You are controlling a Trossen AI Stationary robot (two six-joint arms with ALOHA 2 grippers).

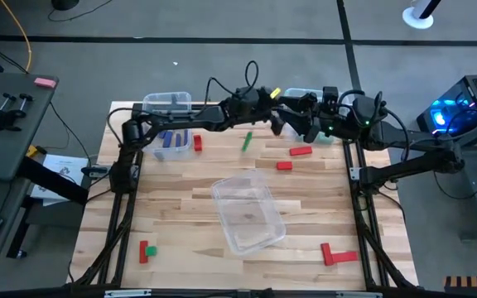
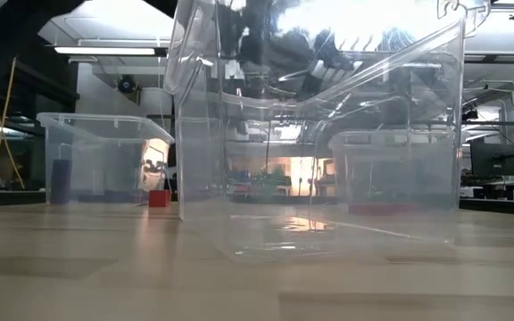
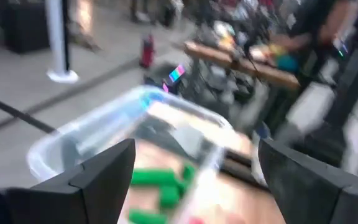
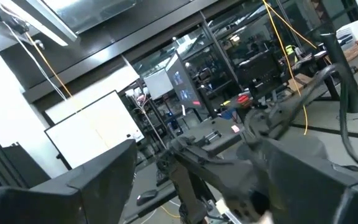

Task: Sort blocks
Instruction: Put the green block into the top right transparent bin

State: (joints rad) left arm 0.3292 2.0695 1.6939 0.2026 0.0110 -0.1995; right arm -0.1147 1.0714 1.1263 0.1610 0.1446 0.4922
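Observation:
My left gripper (image 3: pixel 196 149) stands open over the clear bin (image 3: pixel 104 134) at the table's far right, and nothing is between its fingers. Green blocks (image 3: pixel 155 178) lie on that bin's floor. In the high view the left arm reaches across the far edge to that bin (image 1: pixel 305 94). My right gripper (image 4: pixel 197 149) is open too, raised beside it (image 1: pixel 309 126) and pointing out into the room. Loose on the table lie a green block (image 1: pixel 246 141), red blocks (image 1: pixel 301 151) (image 1: pixel 284 165) and a red one (image 1: pixel 197 142) beside the far left bin.
A far left bin (image 1: pixel 168 103) holds blue blocks (image 1: pixel 172 141). A third clear bin (image 1: pixel 247 213) stands mid-table and fills the low view (image 2: pixel 319 134). Near the front edge lie a red and a green block (image 1: pixel 146 251) on the left and red blocks (image 1: pixel 335 254) on the right.

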